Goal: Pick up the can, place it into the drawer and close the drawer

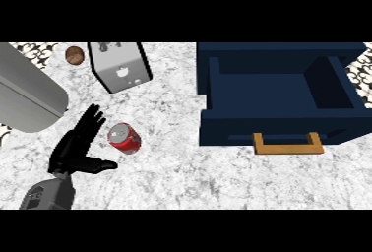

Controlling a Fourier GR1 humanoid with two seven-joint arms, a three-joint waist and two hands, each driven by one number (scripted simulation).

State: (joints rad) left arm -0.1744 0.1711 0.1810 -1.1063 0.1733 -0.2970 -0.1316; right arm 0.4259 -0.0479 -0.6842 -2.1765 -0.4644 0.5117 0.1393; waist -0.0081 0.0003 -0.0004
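Observation:
A red can (pixel 124 138) with a silver top stands upright on the speckled white counter, left of centre. My left hand (pixel 71 151) is open just to its left: the fingers point up along the can's side and the thumb sticks out to the right below it. I cannot tell whether the fingers touch the can. The dark blue drawer (pixel 218 129) stands pulled open at the right, its inside bare, with a wooden handle (pixel 288 144) on its front. My right hand does not show.
A silver box-shaped appliance (pixel 120 66) stands at the back, above the can. A small brown round object (pixel 75 54) lies beside it. A large grey rounded body (pixel 25 96) fills the left edge. Bare counter separates the can from the drawer.

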